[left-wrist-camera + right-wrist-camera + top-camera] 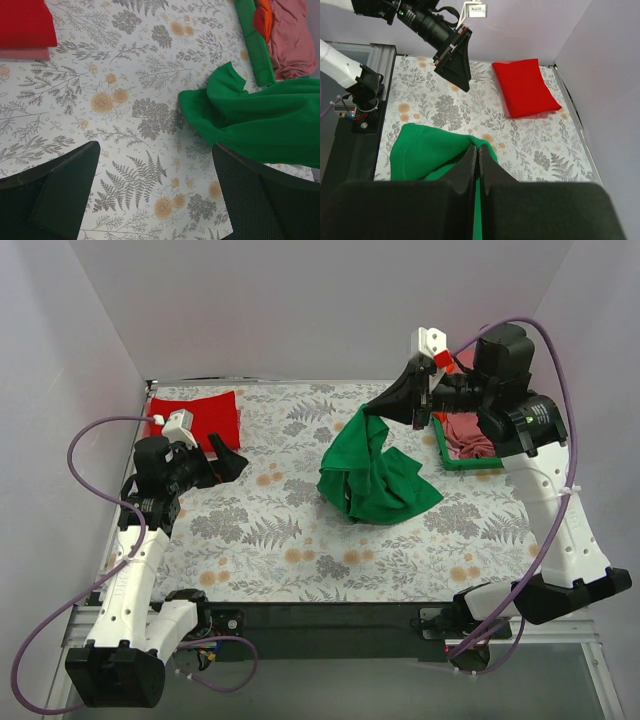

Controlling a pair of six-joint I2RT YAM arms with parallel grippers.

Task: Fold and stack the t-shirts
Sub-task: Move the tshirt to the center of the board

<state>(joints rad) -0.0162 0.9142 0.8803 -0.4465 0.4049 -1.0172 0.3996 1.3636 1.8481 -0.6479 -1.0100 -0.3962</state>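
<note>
Top view: right gripper (372, 408) is pinched together on the top edge of the green t-shirt (380, 480); the shirt hangs from that pinch, and its lower part sits as a crumpled heap on the floral table (300, 540), right of centre, just on the near side of the gripper. Left gripper (232, 458) has its fingers apart and holds nothing; it hovers over the left part of the table, well apart from the green t-shirt. The red t-shirt (195, 415) lies folded flat in the far-left corner, just beyond the left gripper. The green basket (465, 464) is at far right, beside the right gripper, with the pink t-shirt (468, 435) inside it.

Left wrist: left fingers (55, 200) are spread wide, only bare table between them. The green t-shirt fills the right side, its edge close above the right-hand finger; can't tell if they touch. The red t-shirt is at the top-left corner, with a pink layer (22, 53) showing under its near edge. The basket rim is at top right, holding the orange t-shirt (263, 17) and the pink one.

Right wrist: right fingers (466, 170) are pressed together with green cloth clamped between them; a looped hem spreads to the left of them. The red t-shirt lies further out by the wall; the left arm crosses the top of the view.
</note>
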